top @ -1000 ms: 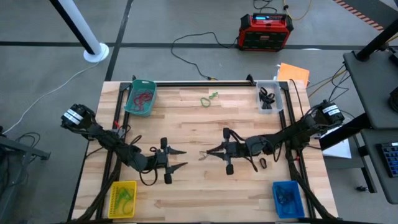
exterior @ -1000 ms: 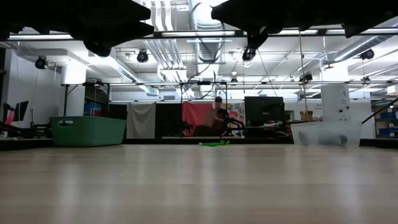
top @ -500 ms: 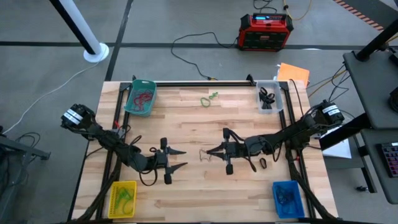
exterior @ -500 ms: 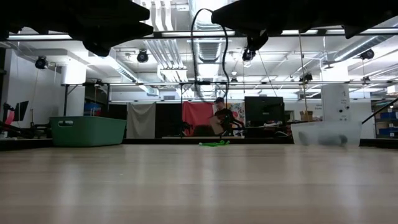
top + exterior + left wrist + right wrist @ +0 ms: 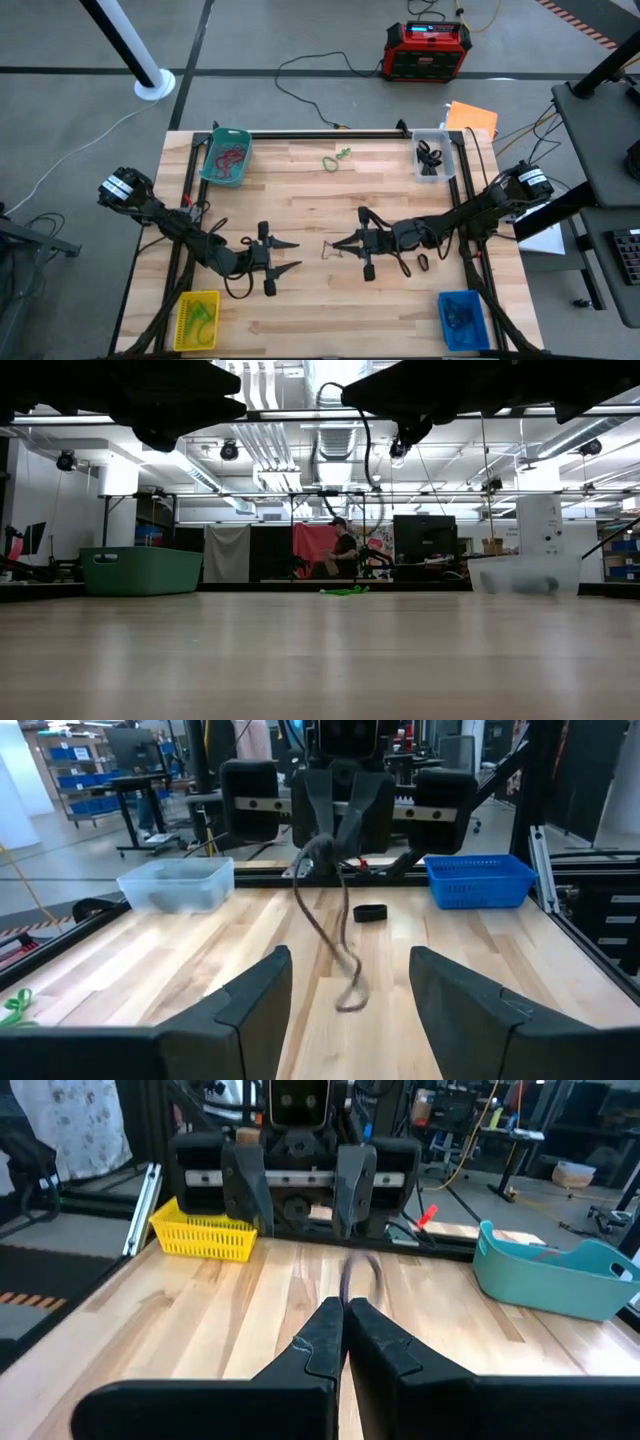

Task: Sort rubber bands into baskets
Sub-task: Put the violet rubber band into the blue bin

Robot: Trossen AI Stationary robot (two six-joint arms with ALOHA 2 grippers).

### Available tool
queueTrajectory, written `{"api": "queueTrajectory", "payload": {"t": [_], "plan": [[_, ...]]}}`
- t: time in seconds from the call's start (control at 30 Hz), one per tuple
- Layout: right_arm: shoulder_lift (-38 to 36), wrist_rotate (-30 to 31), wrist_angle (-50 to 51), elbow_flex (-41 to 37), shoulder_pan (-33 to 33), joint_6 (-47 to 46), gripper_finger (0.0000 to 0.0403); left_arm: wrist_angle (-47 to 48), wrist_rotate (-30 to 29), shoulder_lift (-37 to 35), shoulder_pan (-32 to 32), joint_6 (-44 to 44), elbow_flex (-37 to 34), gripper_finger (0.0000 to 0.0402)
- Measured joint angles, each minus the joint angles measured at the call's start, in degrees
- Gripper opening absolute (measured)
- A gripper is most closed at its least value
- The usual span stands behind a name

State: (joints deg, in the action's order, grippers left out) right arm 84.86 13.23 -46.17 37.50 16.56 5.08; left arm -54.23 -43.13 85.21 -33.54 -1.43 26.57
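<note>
My right gripper is over the table's middle, shut on a thin brownish rubber band that dangles below it. My left gripper faces it from the left, open and empty, its fingers apart in the left wrist view. The teal basket holds red bands. The clear basket holds black bands. The yellow basket holds green bands. The blue basket is at the near right. A green band lies on the table near its far edge. A black band lies beside my right arm. My right gripper pinches the band's upper end between its two shut fingertips. The fingers lie about level and point toward the table's left. The band hangs slack as a long curved loop below them, clear of the table.
A red-and-black box stands on the floor beyond the far edge. An orange sheet lies at the far right corner. Black frame rails run along the table's left, right and far edges. A person shows far off in the room.
The brownish band has come up off the table in my right gripper's fingertips. It now hangs and swings below them, showing in the low view where it did not a second ago. Both grippers have stayed nearly in place.
</note>
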Motion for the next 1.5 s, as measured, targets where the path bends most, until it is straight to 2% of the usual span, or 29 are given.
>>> {"api": "queueTrajectory", "payload": {"t": [0.5, 0.57, 0.63, 0.7, 0.8, 0.9, 1.03, 1.13, 1.3, 1.5], "plan": [[0.0, -0.44, 4.11, -0.09, 0.04, -0.52, 0.0009, 0.32, 0.15, -0.02, 0.0, -0.6, 0.0, 0.0187], [-0.35, -3.83, 6.07, 0.09, 0.03, -1.83, 0.0009, 0.32, 0.15, -0.02, 0.0, -0.61, 0.0, 0.0187], [-1.24, -10.45, 10.02, 1.35, 0.0, -4.37, 0.0009, 0.32, 0.15, -0.02, 0.0, -0.61, 0.0, 0.0187], [-2.74, -20.16, 17.34, 3.67, 0.0, -7.51, 0.0009, 0.34, 0.15, -0.02, 0.0, -0.61, 0.0, 0.0187], [-4.14, -33.85, 33.84, 9.18, 0.07, -15.67, 0.0009, 0.33, 0.17, -0.02, 0.0, -0.61, 0.0, 0.0187], [-4.16, -41.62, 53.96, 16.13, 1.44, -25.22, 0.0009, 0.34, 0.17, -0.02, 0.0, -0.62, 0.0, 0.0187], [-3.57, -42.39, 79.02, 24.7, 6.04, -32.15, 0.0009, 0.32, 0.16, -0.02, 0.0, -0.92, 0.0, 0.0187], [-3.39, -42.29, 91.74, 28.24, 10.22, -40.76, 0.0009, 0.36, 0.17, -0.02, 0.0, -1.24, 0.0, 0.0187], [-3.97, -41.53, 98.76, 31.29, 17.71, -57.88, 0.0009, 0.7, 0.17, -0.02, 0.0, -1.76, 0.0, 0.0187], [-4.0, -39.59, 106.57, 30.91, 27.46, -80.72, 0.0009, 1.98, 0.24, -0.02, 0.0, -2.87, 0.0, 0.0187]]}}
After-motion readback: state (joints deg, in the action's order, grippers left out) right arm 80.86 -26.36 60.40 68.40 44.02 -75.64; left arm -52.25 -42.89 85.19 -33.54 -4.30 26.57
